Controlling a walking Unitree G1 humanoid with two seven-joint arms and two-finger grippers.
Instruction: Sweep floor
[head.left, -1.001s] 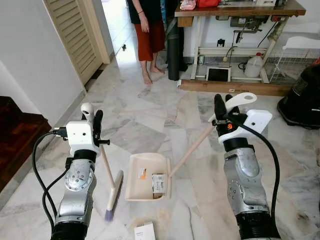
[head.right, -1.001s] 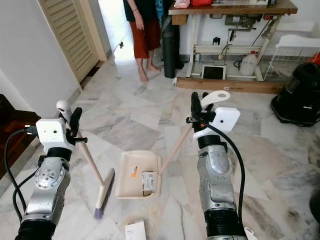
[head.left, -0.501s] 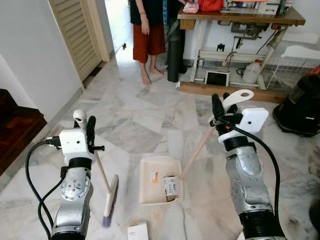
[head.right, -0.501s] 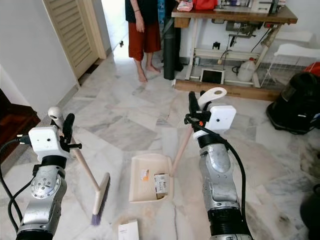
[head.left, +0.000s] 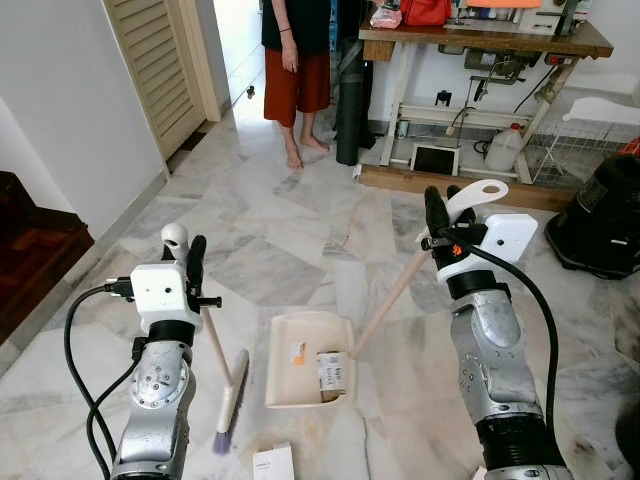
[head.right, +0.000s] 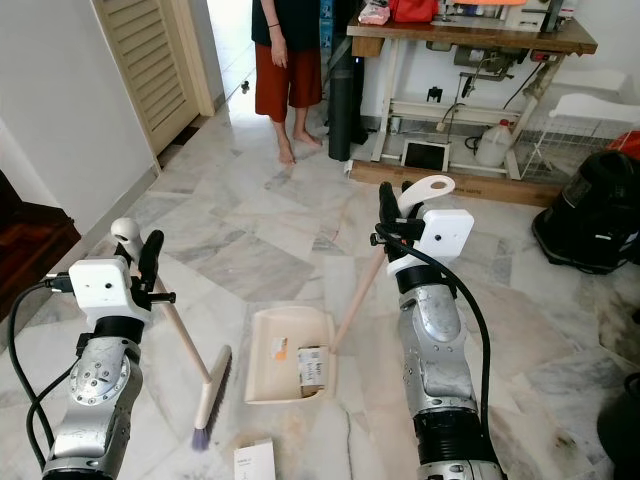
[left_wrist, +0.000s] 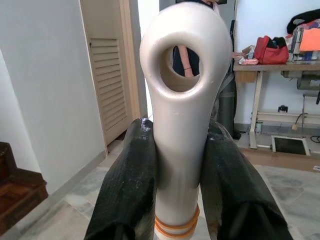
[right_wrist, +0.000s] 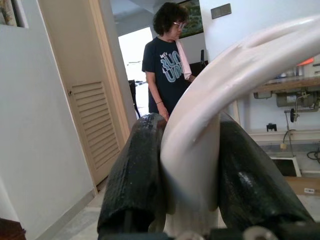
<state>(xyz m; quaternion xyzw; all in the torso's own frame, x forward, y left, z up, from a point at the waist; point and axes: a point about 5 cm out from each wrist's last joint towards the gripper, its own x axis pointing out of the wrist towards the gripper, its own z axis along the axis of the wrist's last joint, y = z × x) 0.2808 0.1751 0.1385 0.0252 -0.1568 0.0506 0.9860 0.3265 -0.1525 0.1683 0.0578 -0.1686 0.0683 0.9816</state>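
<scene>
The left end effector (head.left: 183, 243) is gripping the top of the broom (head.left: 232, 392) handle, its fingers (left_wrist: 132, 185) clenched on either side of the cream grip. The broom head is resting on the marble floor (head.left: 290, 215), just beside the dustpan's left side. The right end effector (head.left: 443, 210) is clamping the dustpan (head.left: 302, 360) handle, which is slanting down to the pan lying flat on the floor between the two arms.

The job looks partly done: a small carton (head.left: 332, 372) and an orange scrap (head.left: 299, 352) are sitting inside the pan. A white box (head.left: 269, 464) is lying on the floor nearer the robot than the pan, not yet swept in, so that appears to be what is left. A person (head.left: 296, 60) is standing well apart by the doorway.
</scene>
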